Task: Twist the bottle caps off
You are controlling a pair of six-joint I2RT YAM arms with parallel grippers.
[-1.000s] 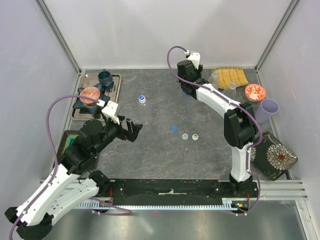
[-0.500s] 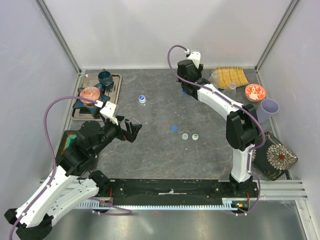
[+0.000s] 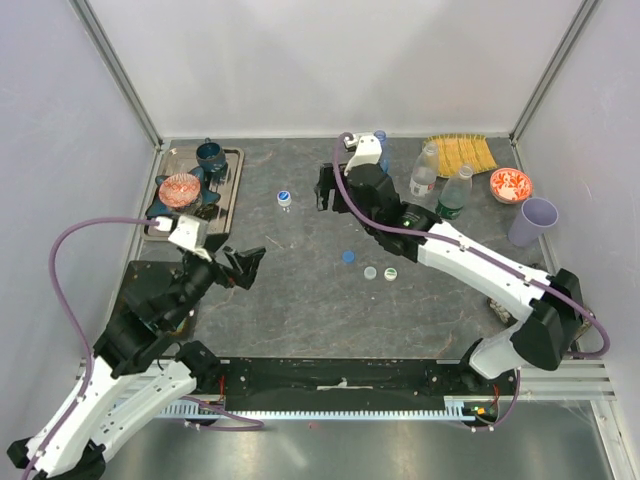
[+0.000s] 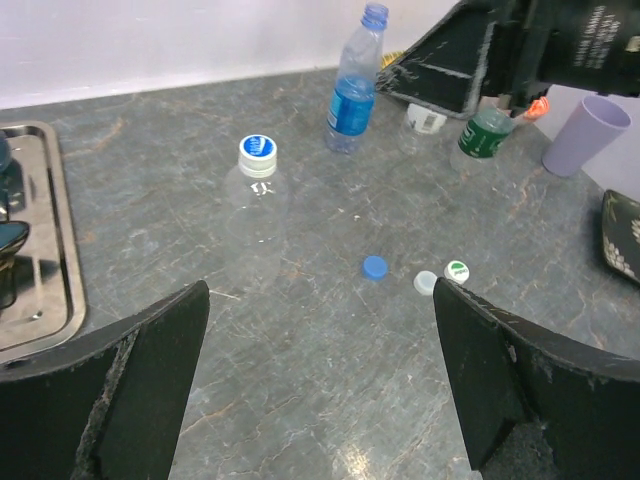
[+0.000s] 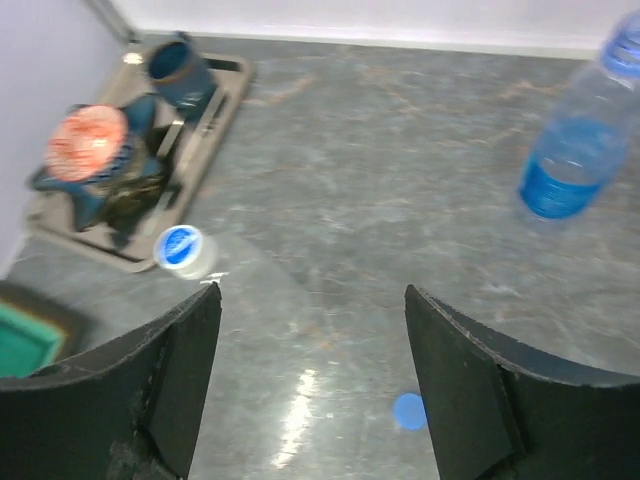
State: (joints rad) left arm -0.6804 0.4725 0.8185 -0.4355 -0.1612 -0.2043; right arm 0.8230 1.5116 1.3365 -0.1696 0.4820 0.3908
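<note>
Grey mottled tabletop point(image 3: 300, 310) between pale walls point(image 3: 300, 60), and over it both pincers hang spread and empty: left gripper point(image 4: 320, 295) facing the short bottle point(image 4: 256, 200), right gripper point(image 5: 312, 295) near it. That bottle stands free, cap point(image 4: 257, 148) on, left of centre; twisting the cap without gripping the body would probably spin or topple it. Right arm point(image 3: 460, 250) could also clip the blue bottle point(image 4: 350, 100) behind.
</note>
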